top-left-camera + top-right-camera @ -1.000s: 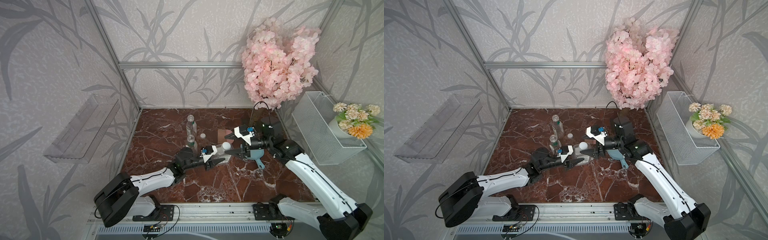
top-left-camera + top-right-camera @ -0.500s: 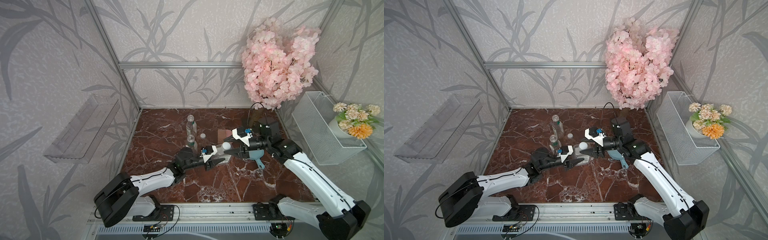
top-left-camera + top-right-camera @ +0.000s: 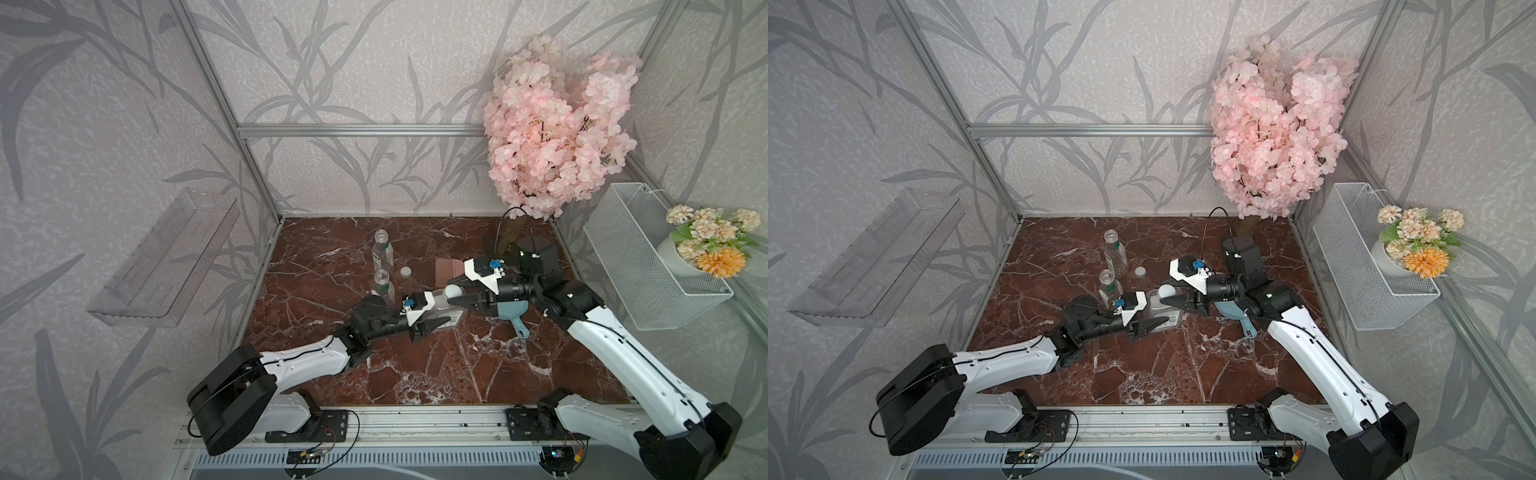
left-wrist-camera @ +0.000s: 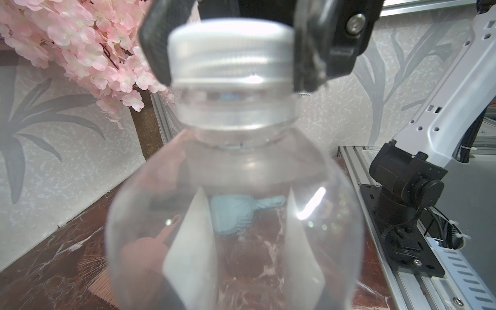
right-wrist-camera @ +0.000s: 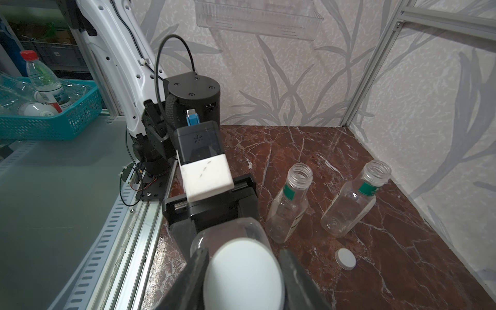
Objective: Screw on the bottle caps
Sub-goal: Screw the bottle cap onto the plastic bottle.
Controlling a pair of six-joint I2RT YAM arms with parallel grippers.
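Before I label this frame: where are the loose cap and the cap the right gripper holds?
loose cap (image 5: pixel 345 258), right wrist view, flat top.
gripped cap (image 4: pixel 230 51), left wrist view, side wall.

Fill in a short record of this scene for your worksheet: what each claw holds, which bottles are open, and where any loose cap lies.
Left claw: shut on the wide bottle
Right claw: shut on the white cap on that bottle's neck
Open bottles: near round bottle, far round bottle, standing uncapped
Loose cap: on the table beside them
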